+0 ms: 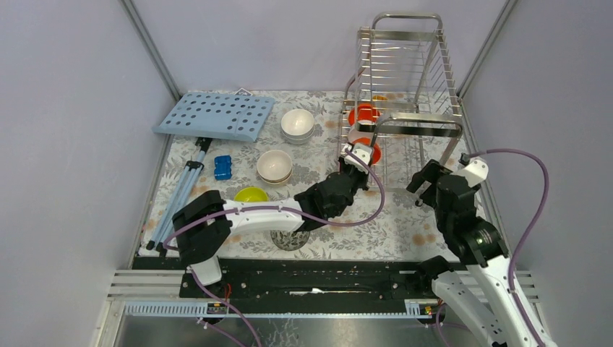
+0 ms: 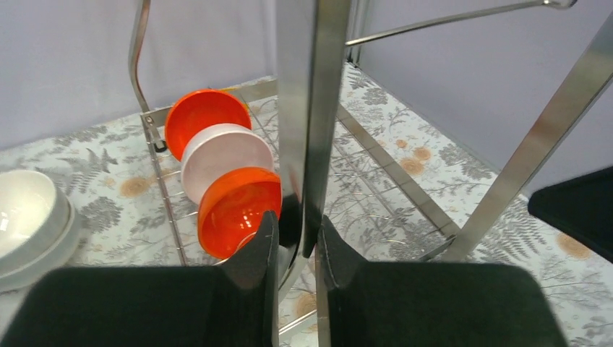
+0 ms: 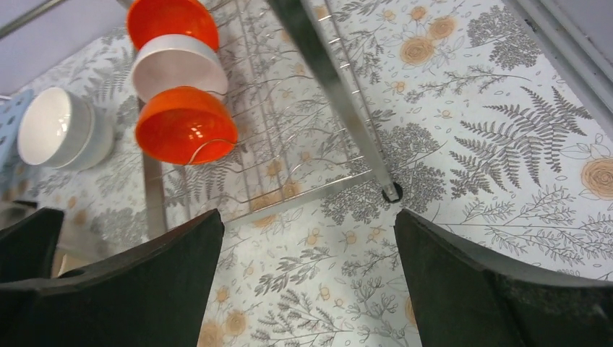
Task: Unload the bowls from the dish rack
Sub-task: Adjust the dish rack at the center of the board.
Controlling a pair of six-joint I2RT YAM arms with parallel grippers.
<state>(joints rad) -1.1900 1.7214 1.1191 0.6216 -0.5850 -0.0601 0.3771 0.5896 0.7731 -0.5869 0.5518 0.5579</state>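
The steel wire dish rack (image 1: 405, 87) stands at the back right. Three bowls stand on edge in its lower tier: an orange-red bowl (image 2: 207, 119) at the back, a white bowl (image 2: 226, 160) in the middle and an orange-red bowl (image 2: 238, 210) in front. My left gripper (image 2: 296, 224) is shut on the rack's flat steel upright (image 2: 307, 108), right beside the front orange bowl. My right gripper (image 3: 307, 217) hangs open over the floral cloth, near the rack's front foot (image 3: 391, 192), with nothing between its fingers.
Out on the cloth are a white bowl (image 1: 297, 124), a cream bowl (image 1: 275, 166), a lime-green bowl (image 1: 251, 194) and a speckled bowl (image 1: 290, 240) partly under my left arm. A light-blue perforated board (image 1: 215, 114), a blue block (image 1: 223, 167) and a folded stand (image 1: 181, 191) lie at the left.
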